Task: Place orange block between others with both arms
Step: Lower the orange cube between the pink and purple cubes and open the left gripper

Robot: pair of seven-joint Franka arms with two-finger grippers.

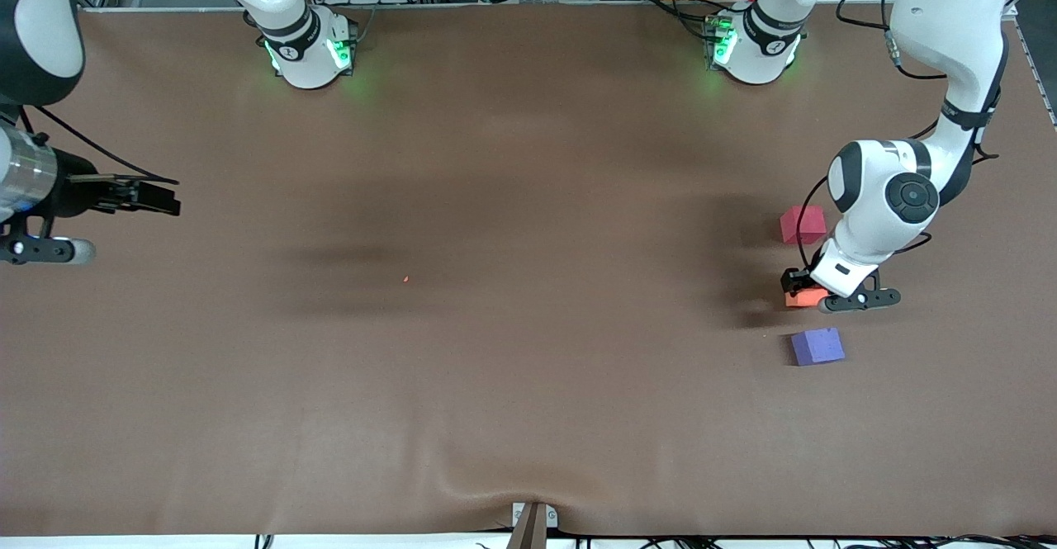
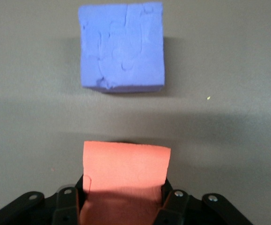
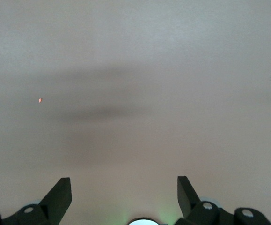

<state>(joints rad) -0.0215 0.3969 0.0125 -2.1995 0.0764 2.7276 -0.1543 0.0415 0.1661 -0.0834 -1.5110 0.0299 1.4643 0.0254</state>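
My left gripper (image 1: 801, 286) is shut on the orange block (image 1: 801, 298), holding it low over the brown table. In the left wrist view the orange block (image 2: 126, 164) sits squeezed between the black fingers (image 2: 172, 201) of the left gripper (image 2: 124, 199). The purple-blue cube (image 1: 817, 346) lies on the table nearer the front camera than the orange block, with a gap between them; it shows as the purple-blue cube (image 2: 122, 46) in the left wrist view. The pinkish-red cube (image 1: 803, 224) lies farther back. My right gripper (image 1: 161, 198) waits open over bare table at the right arm's end, its right gripper (image 3: 124, 187) holding nothing.
A tiny orange crumb (image 1: 406, 279) lies mid-table, seen as the crumb (image 3: 40, 100) from the right wrist. The arm bases (image 1: 310, 45) stand along the back edge. A small bracket (image 1: 533, 520) sits at the table edge nearest the front camera.
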